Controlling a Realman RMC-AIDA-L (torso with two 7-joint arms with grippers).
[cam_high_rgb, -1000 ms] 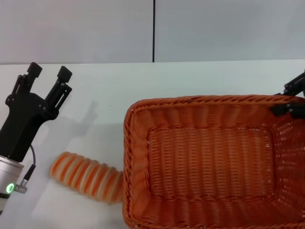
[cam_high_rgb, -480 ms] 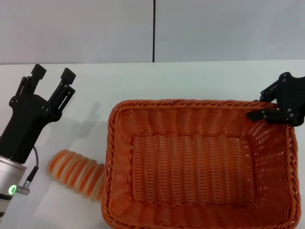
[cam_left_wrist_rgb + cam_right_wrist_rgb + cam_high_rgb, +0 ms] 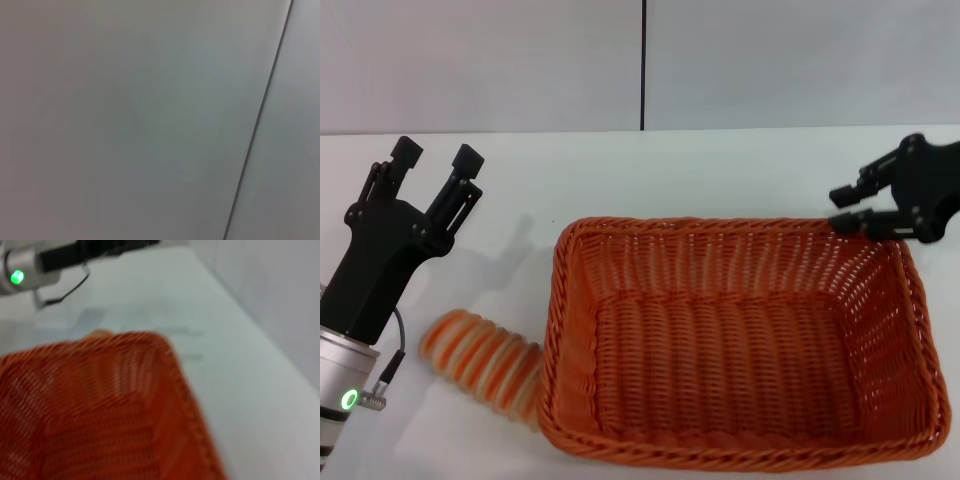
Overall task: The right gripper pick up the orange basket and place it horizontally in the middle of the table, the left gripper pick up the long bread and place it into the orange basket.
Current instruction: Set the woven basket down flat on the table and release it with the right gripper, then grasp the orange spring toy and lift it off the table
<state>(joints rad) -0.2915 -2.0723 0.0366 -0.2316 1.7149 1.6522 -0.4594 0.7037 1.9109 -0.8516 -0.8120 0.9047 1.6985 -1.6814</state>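
Note:
The orange basket (image 3: pixel 556 330) lies long side across the middle of the white table (image 3: pixel 700 170); the right wrist view shows it too, the basket (image 3: pixel 105 390) filling the lower left. My right gripper (image 3: pixel 842 208) hovers nearly closed just over the basket's far right corner, its fingers off the rim. The striped long bread (image 3: pixel 480 352) lies on the table against the basket's left rim, its right end hidden behind it. My left gripper (image 3: pixel 434 158) stands open above the table, behind and left of the bread, holding nothing.
A grey wall with a dark vertical seam (image 3: pixel 643 65) rises behind the table's far edge; the left wrist view shows only that wall. The left arm's silver wrist with a green light (image 3: pixel 17 276) shows beyond the basket.
The basket has slid left and settled flat on the table. My right gripper has come off the rim and sunk slightly. The left gripper edged a little to the right.

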